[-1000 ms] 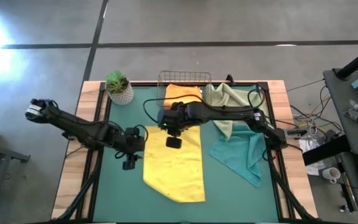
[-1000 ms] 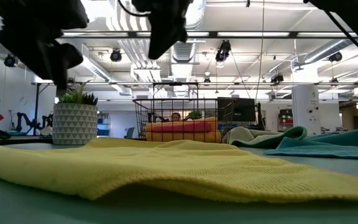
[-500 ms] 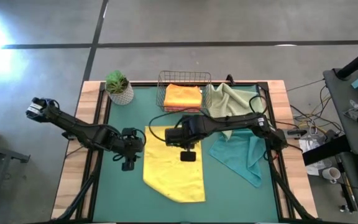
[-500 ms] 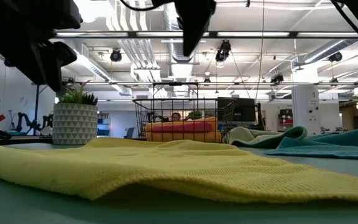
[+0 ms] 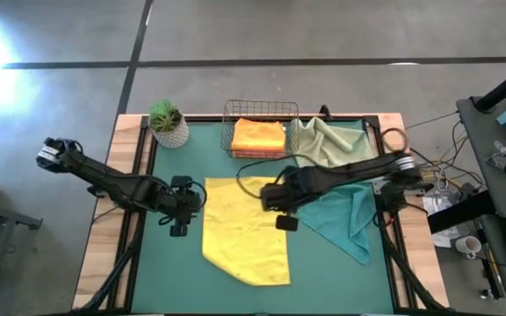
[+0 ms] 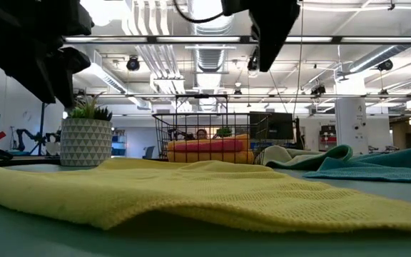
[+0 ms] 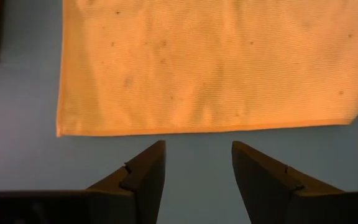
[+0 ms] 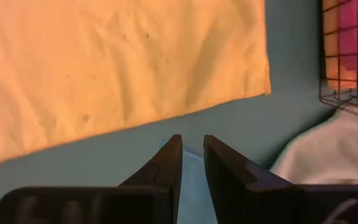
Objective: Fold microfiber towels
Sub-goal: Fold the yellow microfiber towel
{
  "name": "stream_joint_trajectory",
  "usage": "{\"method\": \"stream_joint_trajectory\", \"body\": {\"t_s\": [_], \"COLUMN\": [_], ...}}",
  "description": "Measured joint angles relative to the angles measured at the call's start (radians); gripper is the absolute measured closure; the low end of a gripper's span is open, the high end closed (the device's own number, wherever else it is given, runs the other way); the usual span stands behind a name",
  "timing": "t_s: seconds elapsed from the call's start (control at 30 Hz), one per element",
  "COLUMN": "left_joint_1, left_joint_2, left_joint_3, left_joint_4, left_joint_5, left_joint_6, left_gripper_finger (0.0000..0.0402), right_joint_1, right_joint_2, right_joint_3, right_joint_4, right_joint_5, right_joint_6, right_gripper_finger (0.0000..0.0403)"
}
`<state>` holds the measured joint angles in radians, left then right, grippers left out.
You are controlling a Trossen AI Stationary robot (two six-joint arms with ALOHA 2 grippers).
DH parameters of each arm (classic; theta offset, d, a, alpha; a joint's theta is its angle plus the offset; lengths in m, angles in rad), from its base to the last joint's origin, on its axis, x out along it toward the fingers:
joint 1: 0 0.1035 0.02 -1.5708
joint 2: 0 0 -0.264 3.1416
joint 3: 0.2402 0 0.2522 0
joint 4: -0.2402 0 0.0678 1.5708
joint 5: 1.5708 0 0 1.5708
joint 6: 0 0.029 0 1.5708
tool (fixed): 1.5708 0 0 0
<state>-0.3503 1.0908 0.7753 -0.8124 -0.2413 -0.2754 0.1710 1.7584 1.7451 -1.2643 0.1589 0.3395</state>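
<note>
Microfiber towels lie on a worktop (image 5: 130, 132) covered by a green mat (image 5: 174, 263), within a pale wooden border. One yellow towel (image 5: 246, 233) is spread flat and open near the middle of the mat, roughly rectangular with one slanted corner toward the front edge; its surface is a fine knitted weave with soft ripples. A teal towel (image 5: 341, 215) sits loosely crumpled toward the right edge, and a pale sage green towel (image 5: 328, 145) is bunched behind it near the back right corner, the two touching. A square wire basket (image 5: 261, 130) at the back edge holds a folded orange towel (image 5: 259, 136), with a pink towel (image 8: 352, 37) folded in with it.

The left end effector (image 5: 179, 230) hovers over bare mat just beside the yellow towel's left edge, its two dark fingers (image 7: 143, 177) spread apart and holding nothing. The right end effector (image 5: 287, 223) hovers at the yellow towel's right edge, between it and the teal towel, its fingers (image 8: 166, 163) nearly together with only a thin gap, gripping nothing.

A small green plant in a white patterned pot (image 5: 169, 123) stands at the back left corner.
</note>
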Motion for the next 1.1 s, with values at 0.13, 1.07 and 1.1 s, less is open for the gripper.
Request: {"method": "stream_joint_trajectory", "body": {"t_s": [0.13, 1.07, 1.1], "left_joint_1": [0.036, 0.572, 0.581], "left_joint_2": [-0.001, 0.002, 0.002], "left_joint_3": [0.0, -0.016, -0.017], "left_joint_4": [-0.001, 0.022, 0.027], "left_joint_5": [0.0, 0.32, 0.32], "left_joint_6": [0.046, 0.363, 0.362], "left_gripper_finger": [0.0233, 0.0233, 0.0233], "right_joint_1": [-0.005, -0.239, -0.251], "right_joint_2": [-0.131, -0.585, -0.576], "right_joint_3": [-0.184, -1.021, -1.033], "right_joint_4": [0.153, 0.925, 0.96], "right_joint_5": [0.0, -0.055, -0.08], "right_joint_6": [0.055, 0.086, 0.083], "right_gripper_finger": [0.0344, 0.0344, 0.0343]}}
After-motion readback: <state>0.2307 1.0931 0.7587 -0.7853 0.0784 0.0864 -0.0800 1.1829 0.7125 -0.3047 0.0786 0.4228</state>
